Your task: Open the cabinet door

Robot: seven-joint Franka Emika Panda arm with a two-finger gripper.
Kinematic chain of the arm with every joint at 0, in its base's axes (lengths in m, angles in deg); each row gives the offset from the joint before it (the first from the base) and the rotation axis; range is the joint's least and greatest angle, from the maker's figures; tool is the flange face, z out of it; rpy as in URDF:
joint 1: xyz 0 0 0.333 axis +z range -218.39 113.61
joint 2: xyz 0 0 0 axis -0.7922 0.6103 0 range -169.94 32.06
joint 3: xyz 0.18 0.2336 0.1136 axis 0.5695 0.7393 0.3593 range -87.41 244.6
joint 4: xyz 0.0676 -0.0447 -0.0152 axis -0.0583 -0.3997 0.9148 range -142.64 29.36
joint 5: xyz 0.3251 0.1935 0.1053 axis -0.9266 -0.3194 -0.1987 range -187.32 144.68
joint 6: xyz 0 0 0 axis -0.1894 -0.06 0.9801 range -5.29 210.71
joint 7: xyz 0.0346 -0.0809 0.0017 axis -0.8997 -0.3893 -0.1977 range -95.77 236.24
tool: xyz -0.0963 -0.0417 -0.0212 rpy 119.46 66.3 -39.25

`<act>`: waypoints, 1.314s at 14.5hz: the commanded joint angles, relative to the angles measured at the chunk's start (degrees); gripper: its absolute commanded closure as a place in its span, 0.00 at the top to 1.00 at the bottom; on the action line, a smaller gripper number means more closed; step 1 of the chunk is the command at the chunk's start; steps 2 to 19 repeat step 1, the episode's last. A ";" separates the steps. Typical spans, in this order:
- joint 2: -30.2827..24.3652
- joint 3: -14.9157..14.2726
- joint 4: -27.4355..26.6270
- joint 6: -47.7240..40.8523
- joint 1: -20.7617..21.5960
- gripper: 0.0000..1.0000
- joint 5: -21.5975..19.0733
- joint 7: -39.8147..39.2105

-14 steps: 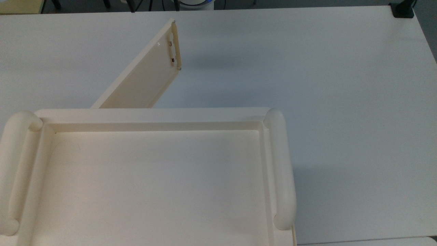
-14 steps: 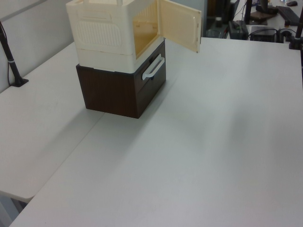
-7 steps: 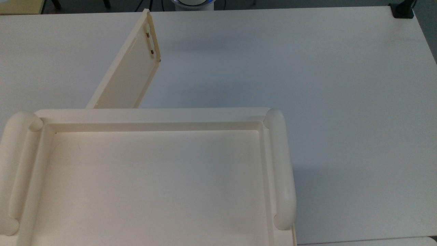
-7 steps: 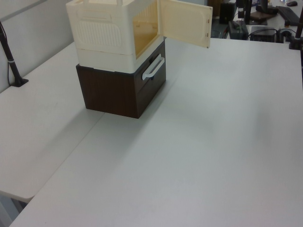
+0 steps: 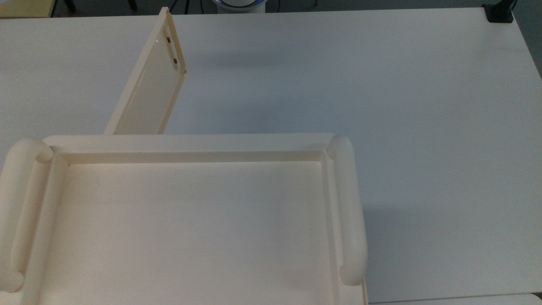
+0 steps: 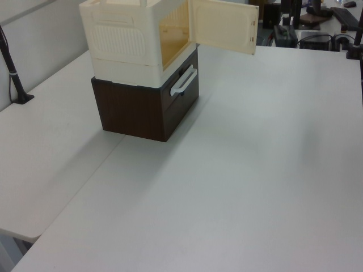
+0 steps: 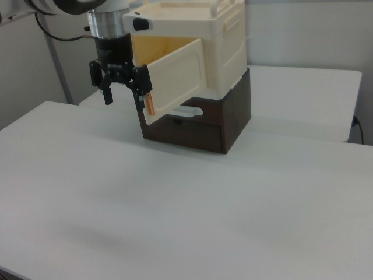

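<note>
1. While the cabinet door point(image 5: 150, 80) stands swung well out from the cream cabinet point(image 6: 136, 39), the job looks close to finished, judging from how things lie.

2. From the top view, the door juts away from the cabinet's front edge at a steep angle, hinged at the top view's left end of that front and reaching toward the far side of the counter point(image 5: 360, 76).

3. Over in the left view, the door point(image 6: 224, 25) hangs open to the left view's right of the cabinet, and the yellowish interior point(image 6: 173, 31) is plainly exposed.

4. Two small metal fasteners point(image 5: 171, 51) show near the door's free edge.

5. Now the end effector point(image 7: 123, 87): in the right view it hangs just beside the door's free edge point(image 7: 148, 96), fingers spread apart and nothing between them. One finger point(image 7: 141, 87) sits right up against that edge; whether it truly touches is too close to call.

6. Beneath, the cream cabinet rests on a dark brown drawer unit point(image 6: 147, 105), whose pale handle point(image 6: 183, 80) sits untouched and whose drawer stays shut.

7. What is left? Very little, by this reading: the opening is clear, so the arm point(image 7: 108, 23) may only need to nudge the door slightly wider or simply back off.
</note>
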 commanded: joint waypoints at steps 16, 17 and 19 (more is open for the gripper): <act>-1.54 0.29 -2.24 1.69 -0.32 1.00 0.70 -2.31; -1.54 0.29 -2.24 1.69 -0.32 1.00 0.70 -2.31; -1.54 0.29 -2.24 1.69 -0.32 1.00 0.70 -2.31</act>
